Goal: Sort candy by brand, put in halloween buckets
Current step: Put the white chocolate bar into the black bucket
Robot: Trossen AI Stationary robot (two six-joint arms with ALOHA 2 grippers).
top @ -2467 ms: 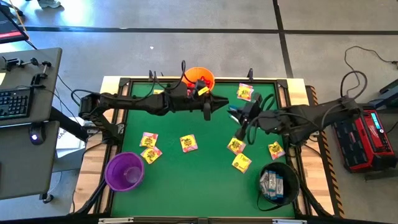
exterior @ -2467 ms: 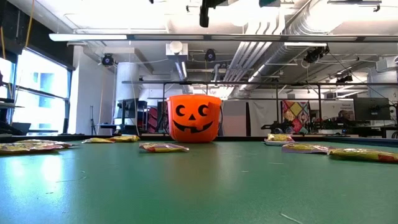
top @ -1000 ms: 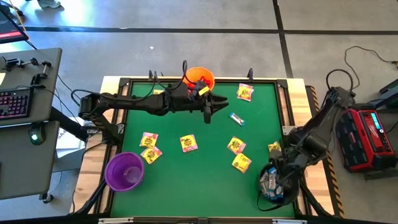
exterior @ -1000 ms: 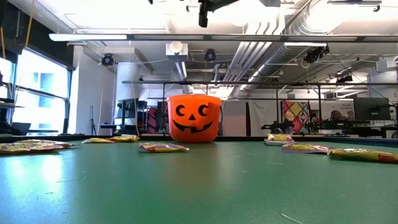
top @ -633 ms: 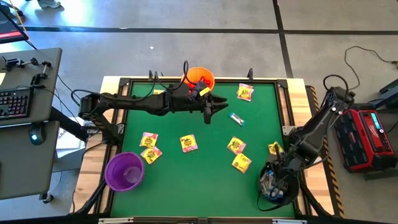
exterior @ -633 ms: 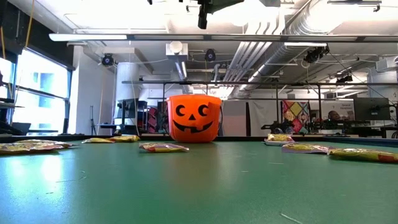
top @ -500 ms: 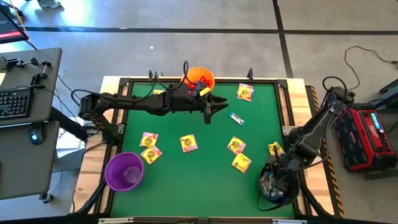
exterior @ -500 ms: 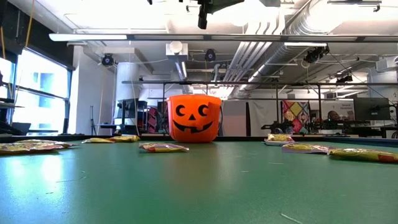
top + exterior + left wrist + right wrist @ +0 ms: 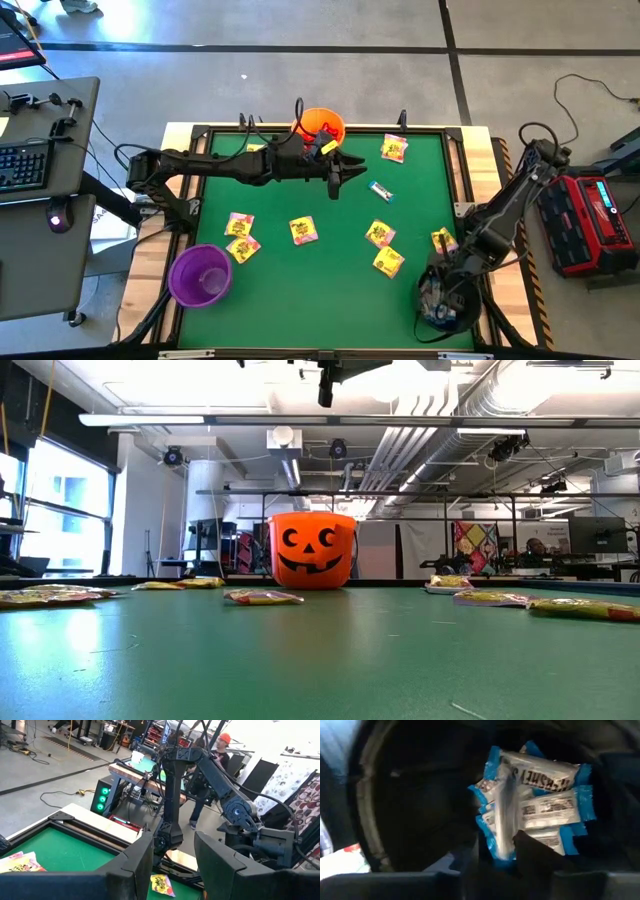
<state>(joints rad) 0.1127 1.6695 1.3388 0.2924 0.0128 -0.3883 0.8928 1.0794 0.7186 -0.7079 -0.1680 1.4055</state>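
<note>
My right gripper (image 9: 446, 300) reaches down into the black bucket (image 9: 420, 302) at the table's near right. In the right wrist view its fingers (image 9: 536, 851) stand apart over a heap of white-blue candy packets (image 9: 550, 795). One packet (image 9: 505, 815) is dropping on edge between them. My left gripper (image 9: 335, 178) hangs open and empty, high over the table's far middle, beside the orange pumpkin bucket (image 9: 322, 124). The purple bucket (image 9: 200, 275) stands at the near left. Yellow packets (image 9: 302, 230) and one white-blue packet (image 9: 381, 190) lie flat on the green table. My right gripper's fingers come from above, slanting down, and stand on either side of the lower end (image 9: 503, 851) of the upright white-blue packet. Whether they touch it I cannot tell. The packet is dropping onto the heap in the black bucket.
More yellow packets lie at the left (image 9: 240, 226), the right middle (image 9: 379, 233), the right edge (image 9: 443, 240) and the far right (image 9: 394, 148). A raised dark frame (image 9: 190, 190) rims the table. In the low view the orange bucket (image 9: 312, 550) stands far across the green surface.
My right gripper has come from high over the table's middle down into the black bucket and is opening. The packets on the table and the other buckets stand as before.
</note>
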